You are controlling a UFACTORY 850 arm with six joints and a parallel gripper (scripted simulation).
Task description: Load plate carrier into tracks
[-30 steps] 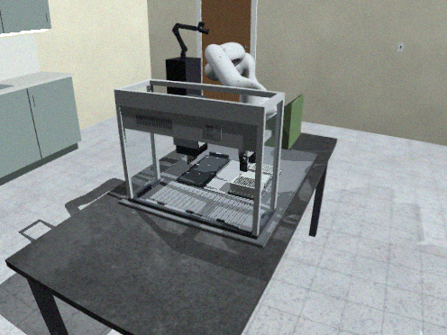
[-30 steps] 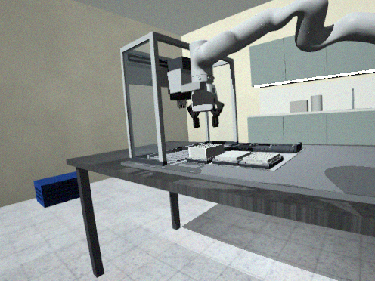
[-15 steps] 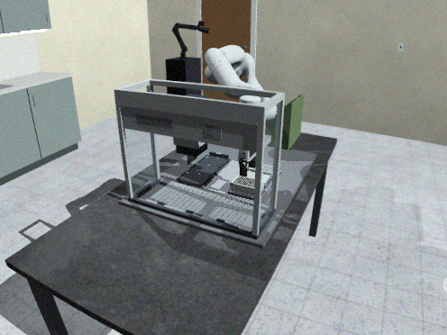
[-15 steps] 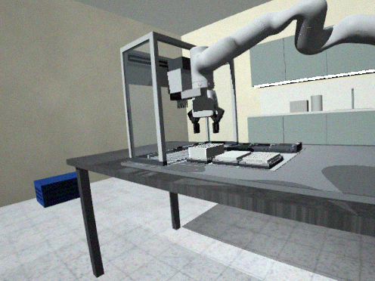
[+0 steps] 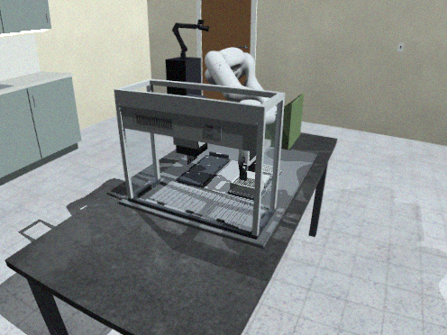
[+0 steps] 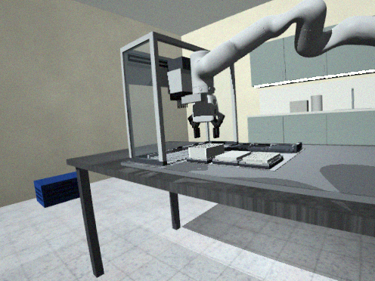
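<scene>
My fingers: my gripper (image 6: pixel 206 132) is wide open and holds nothing. It hangs just above the tall block, not touching it.

C51: the deep-well block (image 6: pixel 205 151) sits in its nest, the one closest to the rails and the see-through frame (image 6: pixel 156 94). I have not picked it up yet.

C15 and C16: the two flatter plates sit in a row next to it, C16 (image 6: pixel 230 155) in the middle and C15 (image 6: pixel 261 159) at the end. Both look flat in their nests, which is where they should stay.

PC7: the dark plate carrier (image 5: pixel 204 168) lies loose on the apron in front of the rails (image 5: pixel 203 204). It looks a bit crooked. I see nothing on its sites.

Lamp: I can't find it from here, so I can't say if it is lit.

Done so far: I think nothing is finished.

Left to do: grab C51, put it flat on site 1 with A1 at the right corner, straighten PC7, push it into tracks 13-18, then let go.
</scene>
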